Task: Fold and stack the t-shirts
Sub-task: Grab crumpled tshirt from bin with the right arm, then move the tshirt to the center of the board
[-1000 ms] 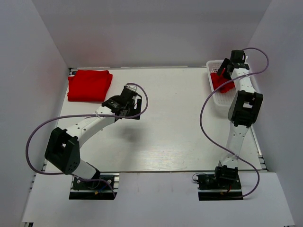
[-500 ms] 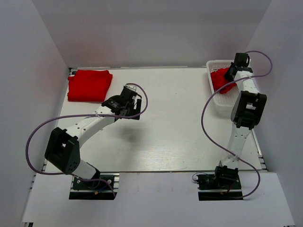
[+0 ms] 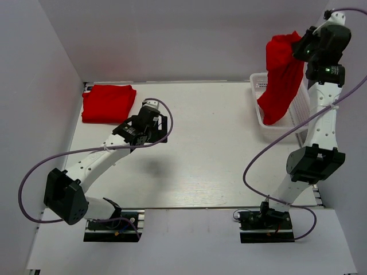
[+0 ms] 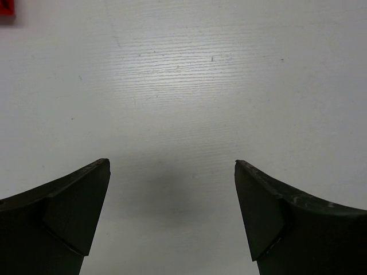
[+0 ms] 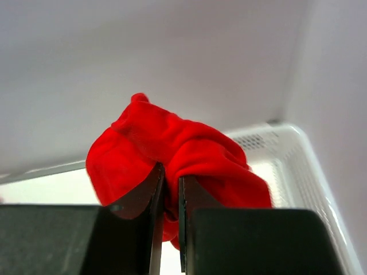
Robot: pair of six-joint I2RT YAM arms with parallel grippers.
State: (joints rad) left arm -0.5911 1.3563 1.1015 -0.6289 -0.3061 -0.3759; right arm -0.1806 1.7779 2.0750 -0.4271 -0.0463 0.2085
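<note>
Up at the far right, high over the surface (image 3: 218, 154), pinches a bunched red shirt (image 3: 281, 74) between the right fingers (image 3: 299, 47), pressed nearly together on a fold of cloth. Hangs down long from that grip, lower end in front of the white basket (image 3: 256, 78) in the top view; cannot tell whether touching it. Left of middle, holds the left fingers (image 3: 163, 132) spread wide above bare surface, with nothing between them. At the far left corner, shows a folded shirt (image 3: 109, 103) lying flat on the surface, apart from the left fingers.
</note>
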